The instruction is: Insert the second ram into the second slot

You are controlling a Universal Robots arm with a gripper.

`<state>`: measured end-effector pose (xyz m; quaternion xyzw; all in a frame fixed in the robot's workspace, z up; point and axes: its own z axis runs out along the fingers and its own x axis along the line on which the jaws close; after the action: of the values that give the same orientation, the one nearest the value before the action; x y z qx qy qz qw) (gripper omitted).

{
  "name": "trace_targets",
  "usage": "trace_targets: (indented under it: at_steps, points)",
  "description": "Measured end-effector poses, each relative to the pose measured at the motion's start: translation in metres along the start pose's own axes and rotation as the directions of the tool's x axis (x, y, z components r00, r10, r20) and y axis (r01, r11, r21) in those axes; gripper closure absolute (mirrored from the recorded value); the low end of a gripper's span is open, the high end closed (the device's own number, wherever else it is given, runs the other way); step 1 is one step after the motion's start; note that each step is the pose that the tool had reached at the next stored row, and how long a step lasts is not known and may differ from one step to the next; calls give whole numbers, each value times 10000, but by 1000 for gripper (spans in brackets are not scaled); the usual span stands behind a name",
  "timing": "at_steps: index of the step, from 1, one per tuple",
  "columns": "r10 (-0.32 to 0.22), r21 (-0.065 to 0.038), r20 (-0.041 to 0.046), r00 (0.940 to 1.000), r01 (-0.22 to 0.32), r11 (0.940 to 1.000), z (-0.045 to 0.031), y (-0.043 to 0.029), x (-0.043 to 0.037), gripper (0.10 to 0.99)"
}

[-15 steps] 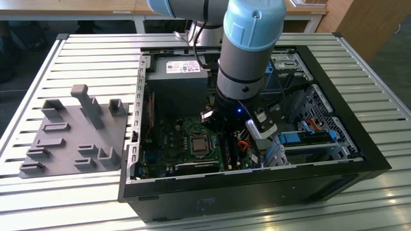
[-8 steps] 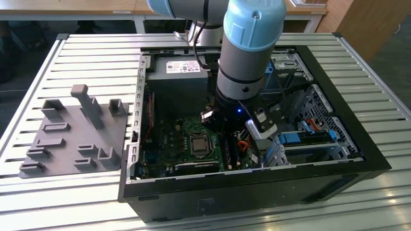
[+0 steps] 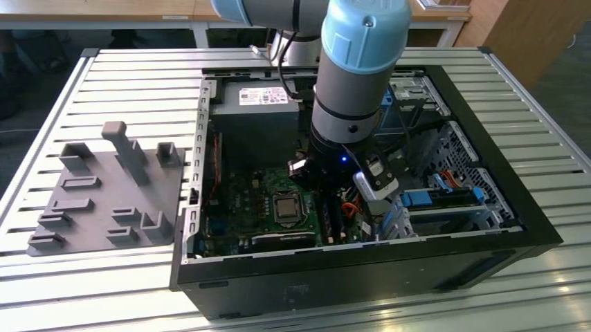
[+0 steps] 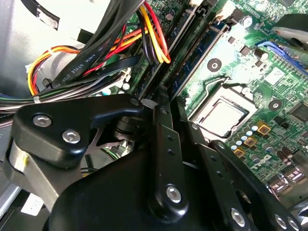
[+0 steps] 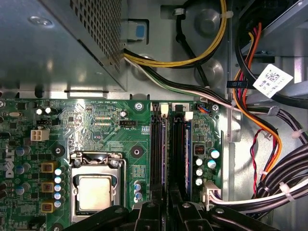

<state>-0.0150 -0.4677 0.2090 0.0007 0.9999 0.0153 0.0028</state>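
My gripper (image 3: 328, 190) is deep inside the open computer case (image 3: 517, 207), low over the memory slots beside the processor socket (image 5: 94, 190). In the first wrist view the second ram (image 5: 165, 154) appears edge-on as a thin dark-blue strip. It stands along the second slot and runs out from between my fingers (image 5: 149, 211). In the second wrist view my gripper (image 4: 161, 98) has its tips apart at the near end of that same stick (image 4: 195, 57). The fingers are not shut on the stick's edge. The part of it under the gripper is hidden.
Another blue stick (image 5: 186, 154) sits in a slot further from the socket. Bundles of black, red, yellow and orange cables (image 5: 269, 159) crowd that side. The power supply (image 3: 259, 100) and drive bays (image 3: 443, 197) flank the board. A grey parts fixture (image 3: 102, 187) lies outside the case.
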Motion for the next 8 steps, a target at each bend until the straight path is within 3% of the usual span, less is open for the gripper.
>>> trace_targets:
  at_steps: [8]
  points:
    - [1,1,0,10000,-1,10000,-72,2,0,875]
